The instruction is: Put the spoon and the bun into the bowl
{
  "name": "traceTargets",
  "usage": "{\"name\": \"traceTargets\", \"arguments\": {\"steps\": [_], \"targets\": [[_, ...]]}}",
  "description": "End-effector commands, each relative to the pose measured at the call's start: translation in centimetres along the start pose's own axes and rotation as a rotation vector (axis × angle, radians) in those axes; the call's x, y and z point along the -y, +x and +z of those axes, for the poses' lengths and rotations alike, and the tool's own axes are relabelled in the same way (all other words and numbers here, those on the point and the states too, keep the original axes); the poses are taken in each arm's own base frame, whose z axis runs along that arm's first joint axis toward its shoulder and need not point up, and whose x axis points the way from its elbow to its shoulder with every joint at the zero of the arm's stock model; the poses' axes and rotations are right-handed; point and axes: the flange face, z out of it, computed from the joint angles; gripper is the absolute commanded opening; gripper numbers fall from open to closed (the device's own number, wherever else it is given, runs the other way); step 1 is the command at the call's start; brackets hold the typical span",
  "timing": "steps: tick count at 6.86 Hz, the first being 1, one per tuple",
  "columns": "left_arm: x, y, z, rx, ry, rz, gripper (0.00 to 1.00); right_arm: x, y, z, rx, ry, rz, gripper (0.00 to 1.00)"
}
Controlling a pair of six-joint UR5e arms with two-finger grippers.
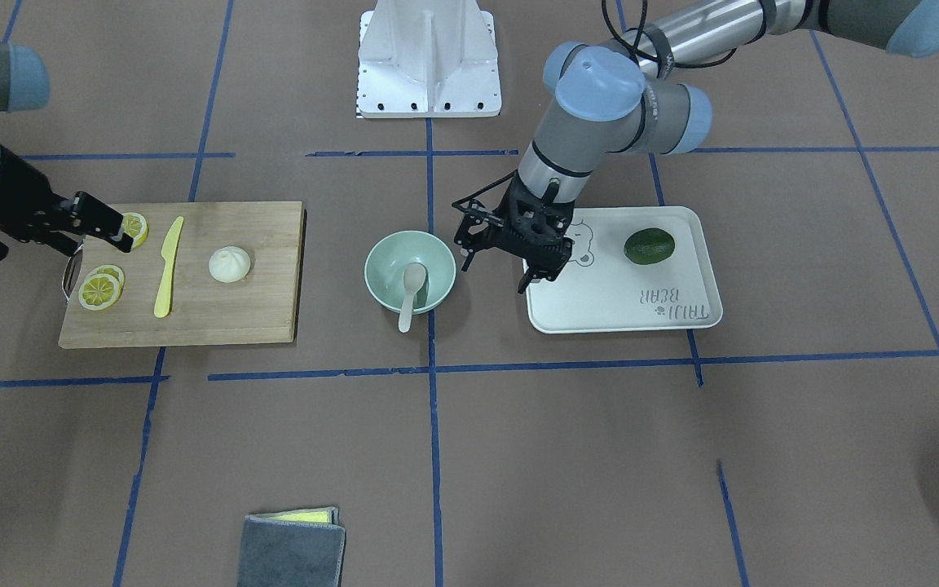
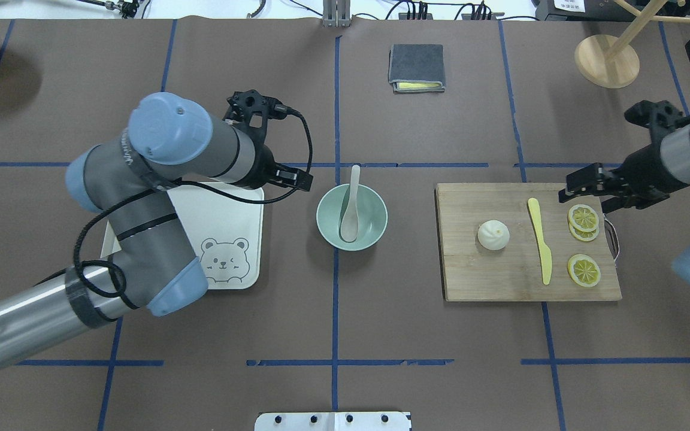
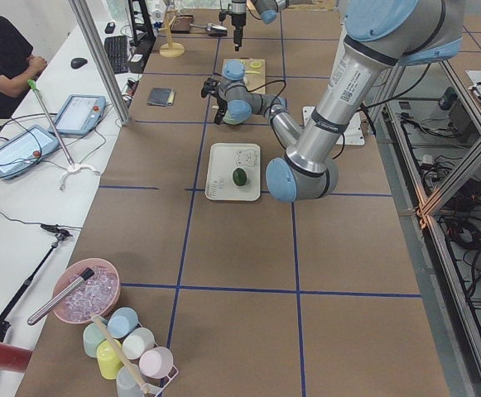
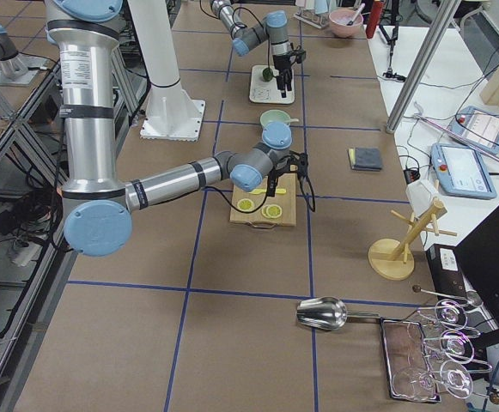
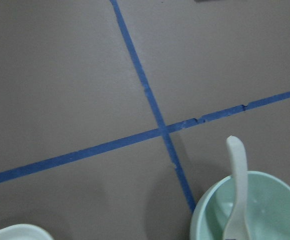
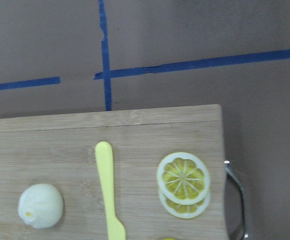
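spoon (image 2: 349,209): lying in the bowl (image 2: 375,230), handle sticking out over the far rim
bun (image 2: 493,234): sitting on the cutting board (image 2: 501,275), right of the bowl
right gripper (image 1: 103,238): hovering spread, empty, by the lemon slices (image 2: 583,218)
left gripper (image 1: 494,265): hanging open, empty, left of the bowl
risk: right one clipping the knife (image 2: 539,245) going for the bun, or the bun landing on that handle and flipping the spoon out

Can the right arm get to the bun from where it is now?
Probably yes. The bun lies uncovered on the board; only the flat knife lies between it and the right end effector, which looks open.
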Motion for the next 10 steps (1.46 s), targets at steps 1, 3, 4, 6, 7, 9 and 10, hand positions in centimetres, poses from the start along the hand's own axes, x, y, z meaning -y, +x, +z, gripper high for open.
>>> {"name": "traceTargets", "arguments": {"steps": [1,3,4,6,7,9,10], "targets": [[-2.2,-3.5,-1.8,0.043,-0.016,0.054,0.89,-3.1,-7.1,5.3,-0.026,0.064,0.079,1.0],[-2.4,-3.9,-1.3,0.052,-0.025,0.051,0.91,-5.3,-10.6,8.5,-0.091,0.054,0.059,0.96],[-2.4,-3.9,-1.3,0.052,-0.025,0.046,0.92,-5.8,-10.9,9.4,-0.138,0.067,0.056,0.92],[-2.4,-4.0,-1.2,0.053,-0.026,0.046,0.92,-5.8,-10.1,9.6,-0.157,0.077,0.052,0.83],[-2.4,-4.0,-1.2,0.053,-0.026,0.043,0.92,-5.6,-10.0,9.5,-0.157,0.082,0.054,0.73],[-2.5,-3.9,-1.1,0.052,-0.027,0.043,0.92,-5.4,-10.0,9.4,-0.161,0.099,0.053,0.05],[-2.5,-3.9,-1.1,0.052,-0.027,0.043,0.92,-5.3,-10.2,9.2,-0.157,0.108,0.051,0.0]]}}
